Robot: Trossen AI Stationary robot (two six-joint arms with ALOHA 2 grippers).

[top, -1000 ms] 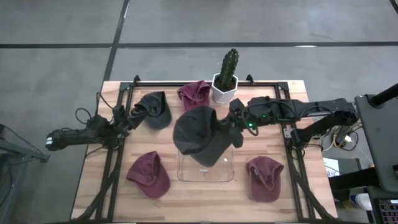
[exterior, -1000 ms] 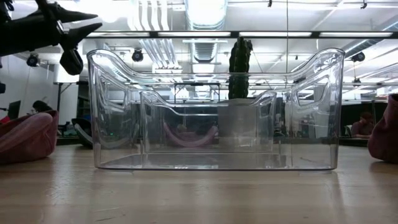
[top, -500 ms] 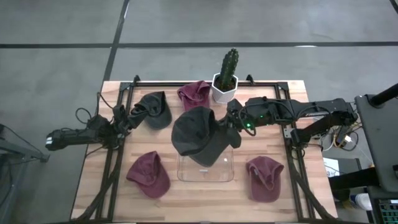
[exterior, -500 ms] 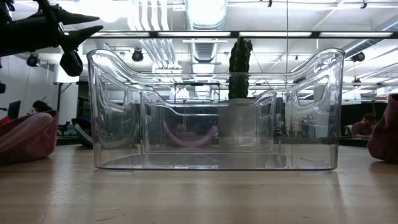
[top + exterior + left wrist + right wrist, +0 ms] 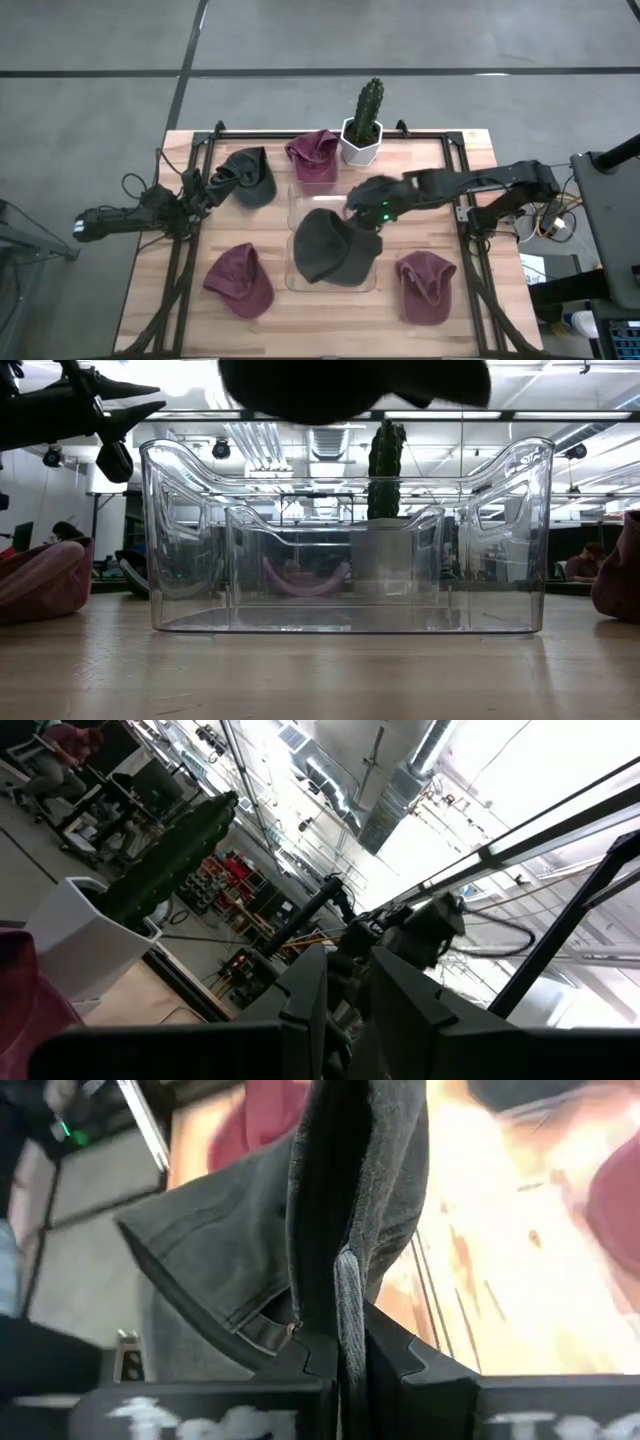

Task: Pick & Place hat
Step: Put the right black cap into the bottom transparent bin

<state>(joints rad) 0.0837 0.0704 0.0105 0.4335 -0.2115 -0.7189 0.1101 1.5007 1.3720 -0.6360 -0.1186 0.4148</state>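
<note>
A dark grey hat (image 5: 328,250) hangs from my right gripper (image 5: 368,218) over a clear plastic bin (image 5: 300,205). In the low view the hat's underside (image 5: 330,385) shows above the bin's rim (image 5: 345,455), not touching it. My right gripper is shut on the hat. My left gripper (image 5: 207,190) waits near the table's left edge, narrowly open, beside a second dark hat (image 5: 246,178) that lies on the wood. My right gripper pinches a folded edge of the dark hat (image 5: 345,1305) between its two fingers, with only a thin edge of cloth in the gap. The fingers come from the table's right, slanting down. The hat hangs slack below them, lifted clear above the bin.
Three maroon hats lie on the table: one at the far side (image 5: 313,152), one near left (image 5: 240,280), one near right (image 5: 425,285). A cactus in a white pot (image 5: 362,130) stands behind the bin. Black frame rails run along the table's left and right sides.
My right gripper has moved toward the near edge and down, carrying the dark hat from over the bin's far rim to over its middle. The hat now hangs lower and has come into the top of the low view.
</note>
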